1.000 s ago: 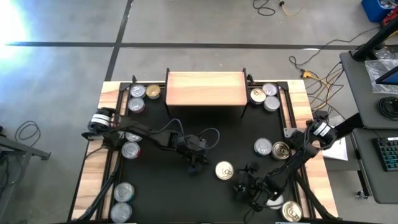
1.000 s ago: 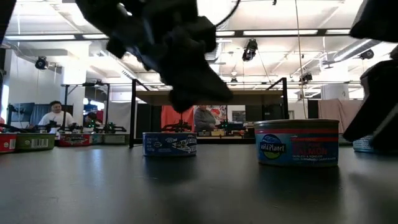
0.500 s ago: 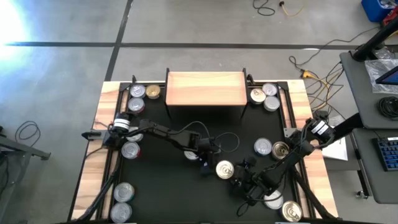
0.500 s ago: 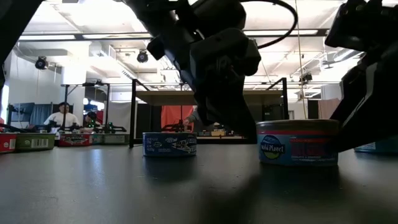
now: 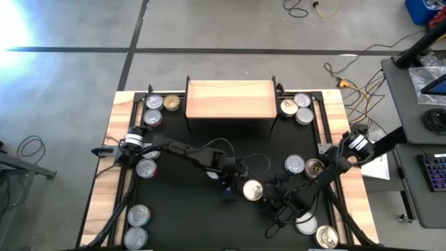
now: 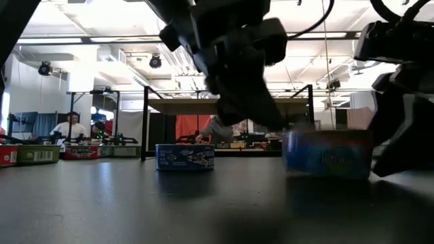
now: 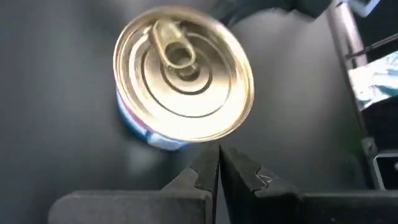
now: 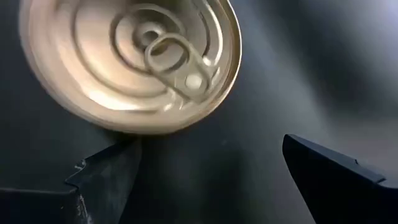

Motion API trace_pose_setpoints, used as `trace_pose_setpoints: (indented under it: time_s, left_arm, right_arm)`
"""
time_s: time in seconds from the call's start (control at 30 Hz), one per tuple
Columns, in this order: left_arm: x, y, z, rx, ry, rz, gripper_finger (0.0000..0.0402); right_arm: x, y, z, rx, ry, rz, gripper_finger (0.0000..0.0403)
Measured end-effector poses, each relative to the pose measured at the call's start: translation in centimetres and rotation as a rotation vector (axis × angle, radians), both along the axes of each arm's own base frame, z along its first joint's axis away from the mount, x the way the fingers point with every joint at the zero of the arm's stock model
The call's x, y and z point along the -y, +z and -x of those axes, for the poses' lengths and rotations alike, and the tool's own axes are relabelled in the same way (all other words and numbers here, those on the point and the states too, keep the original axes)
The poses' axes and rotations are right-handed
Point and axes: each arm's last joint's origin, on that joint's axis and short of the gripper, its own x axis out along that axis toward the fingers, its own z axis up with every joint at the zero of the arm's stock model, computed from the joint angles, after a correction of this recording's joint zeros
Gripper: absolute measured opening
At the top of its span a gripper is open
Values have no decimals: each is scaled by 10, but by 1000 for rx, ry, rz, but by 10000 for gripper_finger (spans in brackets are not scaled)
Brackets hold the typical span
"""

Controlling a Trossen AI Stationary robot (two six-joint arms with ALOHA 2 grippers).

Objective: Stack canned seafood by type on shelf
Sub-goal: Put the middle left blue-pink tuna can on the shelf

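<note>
Gold-topped tin at frame centre sits between the closed, empty left tool and wide-open, empty right tool.

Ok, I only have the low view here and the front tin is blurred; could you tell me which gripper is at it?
Observer: Both. From above, the left gripper is at one side of the gold-topped tin, the right gripper at the other.
Operator: Is either holding it?
Observer: No. The left is shut beside it; the right is open, with the tin just ahead of its fingers.
Operator: Anything on the shelf?
Observer: The shelf top shows bare wood.
</note>
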Motion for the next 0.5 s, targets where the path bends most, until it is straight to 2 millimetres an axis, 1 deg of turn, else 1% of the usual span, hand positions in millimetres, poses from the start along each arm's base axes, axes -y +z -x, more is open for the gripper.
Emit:
trace_pose_setpoints:
  time_s: [0.1, 0.2, 0.33, 0.5]
  left_arm:
    - [-1, -2, 3, -32, 10, -25, 0]
    - [-3, -3, 4, -46, 19, -38, 0]
    - [-5, -3, 3, -35, 51, -73, 0]
    - [-4, 0, -1, 18, 87, -99, 0]
  right_arm:
    - [-3, 1, 0, -39, 8, -66, 382]
    - [-8, 1, 3, -33, 0, -106, 382]
    - [-10, -1, 3, 19, -41, -136, 382]
    - [-9, -4, -6, 108, -17, -170, 382]
